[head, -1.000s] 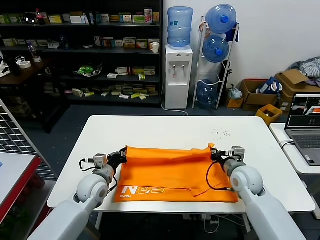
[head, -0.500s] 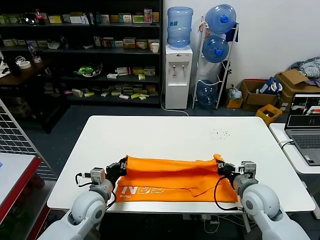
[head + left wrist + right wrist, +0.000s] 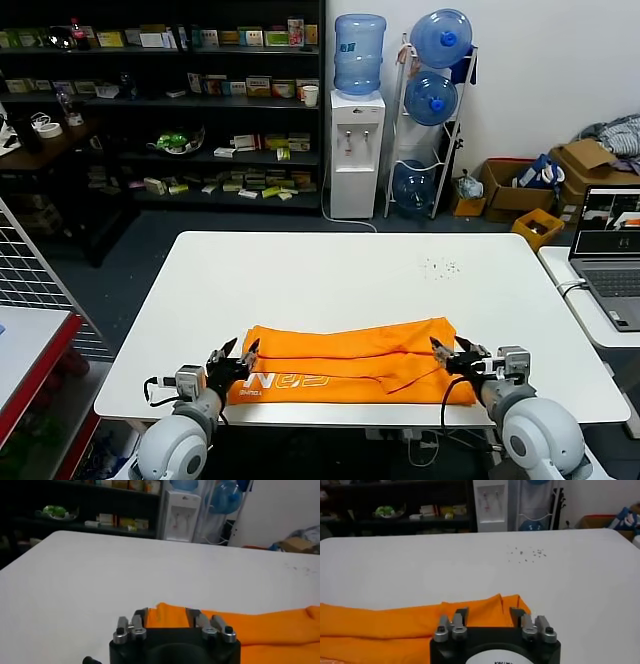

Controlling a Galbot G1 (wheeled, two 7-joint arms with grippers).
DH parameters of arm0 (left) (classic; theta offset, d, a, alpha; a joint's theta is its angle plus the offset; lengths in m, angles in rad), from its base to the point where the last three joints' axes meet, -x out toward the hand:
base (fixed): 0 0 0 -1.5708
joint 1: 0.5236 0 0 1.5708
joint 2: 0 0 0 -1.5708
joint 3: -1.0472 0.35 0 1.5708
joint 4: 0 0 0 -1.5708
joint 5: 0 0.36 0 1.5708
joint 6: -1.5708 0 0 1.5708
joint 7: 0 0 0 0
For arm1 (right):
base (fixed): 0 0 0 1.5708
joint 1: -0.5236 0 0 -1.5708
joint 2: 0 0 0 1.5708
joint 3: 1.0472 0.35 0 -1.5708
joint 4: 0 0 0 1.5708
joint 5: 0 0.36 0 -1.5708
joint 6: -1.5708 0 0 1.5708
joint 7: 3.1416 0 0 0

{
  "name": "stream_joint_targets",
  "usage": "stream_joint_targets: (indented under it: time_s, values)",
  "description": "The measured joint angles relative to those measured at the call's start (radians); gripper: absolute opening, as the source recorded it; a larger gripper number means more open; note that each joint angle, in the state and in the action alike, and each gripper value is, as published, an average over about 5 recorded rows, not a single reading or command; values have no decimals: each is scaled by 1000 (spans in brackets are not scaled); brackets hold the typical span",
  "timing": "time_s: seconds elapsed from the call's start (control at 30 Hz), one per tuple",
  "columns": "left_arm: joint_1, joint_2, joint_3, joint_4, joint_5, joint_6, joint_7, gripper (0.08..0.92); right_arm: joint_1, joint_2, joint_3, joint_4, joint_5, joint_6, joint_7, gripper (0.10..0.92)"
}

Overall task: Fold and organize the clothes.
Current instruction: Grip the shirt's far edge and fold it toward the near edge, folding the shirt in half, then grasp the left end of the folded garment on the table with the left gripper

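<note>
The orange T-shirt [image 3: 350, 360] lies folded into a long narrow band near the front edge of the white table [image 3: 330, 275], with white lettering [image 3: 290, 381] showing at its front left. My left gripper [image 3: 233, 357] is open at the shirt's left end, low over the table. My right gripper [image 3: 452, 352] is open at the shirt's right end. In the left wrist view the shirt [image 3: 260, 630] lies just beyond the spread fingers [image 3: 141, 616]. In the right wrist view the shirt [image 3: 395, 630] lies likewise beyond the open fingers [image 3: 517, 614].
A laptop [image 3: 610, 250] stands on a side table at the right. A red-edged table with a wire grid [image 3: 30, 290] is at the left. Small specks [image 3: 440, 267] dot the table's far right. Shelves and a water dispenser [image 3: 357, 150] stand behind.
Both grippers drew the shirt's far edge toward the front, folding it over into a narrower band. They held the corners before; now both are open and the cloth lies flat.
</note>
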Motion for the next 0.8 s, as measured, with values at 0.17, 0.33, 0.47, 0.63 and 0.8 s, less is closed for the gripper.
stream_joint_targets:
  time_s: [0.17,0.33,0.47,0.63,0.8]
  values:
    - [3,-23,-11,30,9,-21,11,788,-17,12,6,8,-9,1,-1,813]
    - [1,-46,-12,71,13,-45,21,821,-31,19,12,12,-12,1,-1,822]
    - [3,-61,-10,104,22,-64,31,823,-36,23,15,13,-13,1,-1,823]
    - [2,-71,-7,129,32,-83,36,806,-38,26,16,14,-12,1,-1,823]
    - [2,-78,0,147,40,-100,41,689,-38,26,17,10,-10,1,-1,823]
